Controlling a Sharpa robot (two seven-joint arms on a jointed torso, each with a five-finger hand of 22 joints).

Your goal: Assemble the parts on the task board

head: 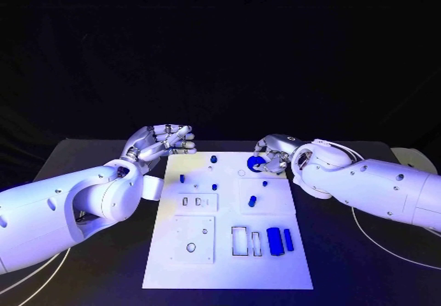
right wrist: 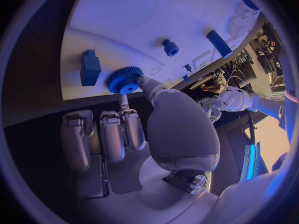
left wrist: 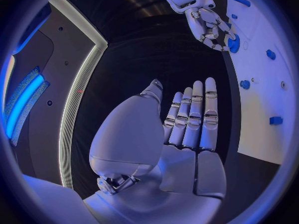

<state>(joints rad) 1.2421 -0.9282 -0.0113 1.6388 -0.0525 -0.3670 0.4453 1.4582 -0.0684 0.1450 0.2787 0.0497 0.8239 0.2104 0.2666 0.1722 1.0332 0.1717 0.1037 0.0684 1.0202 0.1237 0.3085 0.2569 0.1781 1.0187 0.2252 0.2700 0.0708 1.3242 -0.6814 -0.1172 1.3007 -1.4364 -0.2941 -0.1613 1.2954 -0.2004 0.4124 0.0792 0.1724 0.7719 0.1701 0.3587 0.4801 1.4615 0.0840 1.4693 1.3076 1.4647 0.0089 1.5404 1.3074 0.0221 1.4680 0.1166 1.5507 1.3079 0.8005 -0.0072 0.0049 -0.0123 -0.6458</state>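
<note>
From my remote seat the black table (head: 92, 156) took up most of the head cam, w/ the white task board (head: 230, 268) lying flat in the middle of it. Both white arms reached in from the sides. My left arm (head: 64, 210) came in beside the board's left edge, and the left hand (head: 164, 143) sat just off the board's far-left corner, off the plate, holding nothing; fingers were straight and close together in the left wrist cam (left wrist: 193, 119), though the head cam showed them bent over a bit at the tips. My right arm (head: 376, 188) came across the board's right edge, and the right hand (head: 269, 156) was at the far-right part of the board w/ the blue gear (head: 251, 164) pinched between thumb and one finger; the right wrist cam showed that gear (right wrist: 124, 80) at the fingertips right by the board edge, other fingers curled in below it. Couldn't tell whether the gear touched the board or sat on a peg. Rest of the parts lay spread on the board: two long blue bars (head: 279, 239) near the right side by the slotted insert, a short blue pin (head: 252, 201) mid-board, a small blue block (head: 182, 178) left of centre, a small peg (head: 213, 159) near the far edge.
</note>
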